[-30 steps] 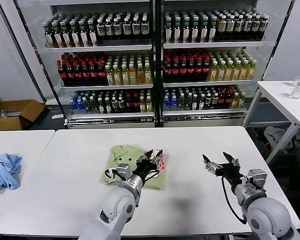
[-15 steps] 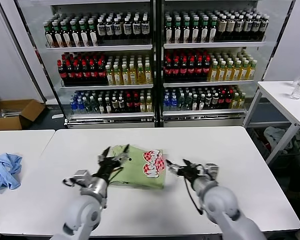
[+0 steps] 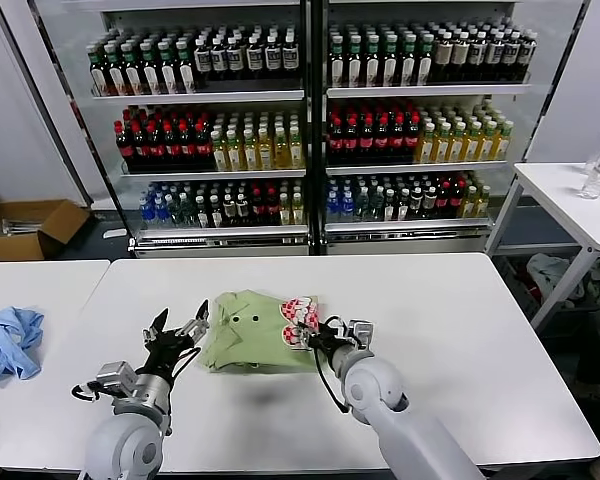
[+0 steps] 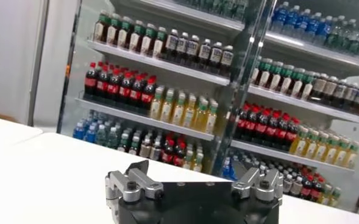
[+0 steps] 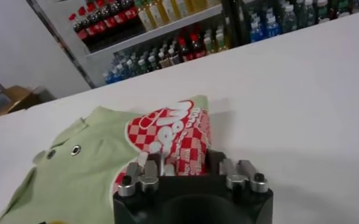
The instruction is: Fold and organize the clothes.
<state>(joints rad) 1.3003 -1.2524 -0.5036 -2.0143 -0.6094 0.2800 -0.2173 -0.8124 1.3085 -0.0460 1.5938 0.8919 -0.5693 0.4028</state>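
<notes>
- The T-shirt (image 3: 255, 342) lies folded into a rough rectangle on the white table (image 3: 450, 330), a little left of the table's middle, its red-and-white print (image 3: 298, 315) (a checkered patch with lettering) at the right end of the bundle.
- The right gripper (image 3: 315, 338) is at that right end, its fingertips on or over the printed patch. In the right wrist view the fingers (image 5: 144, 172) straddle the edge of the fabric there, and they appear partly closed around it; whether the cloth is truly pinched I cannot tell.
- The left gripper (image 3: 177, 334) hovers just left of the shirt, fingers spread wide and holding nothing, clear of the fabric.
- A crumpled light blue garment (image 3: 8, 341) lies on the neighbouring table to the far left, well apart from the shirt.
- Behind the tables stands a glass-door cooler (image 3: 310, 120) stocked with rows of bottles.
</notes>
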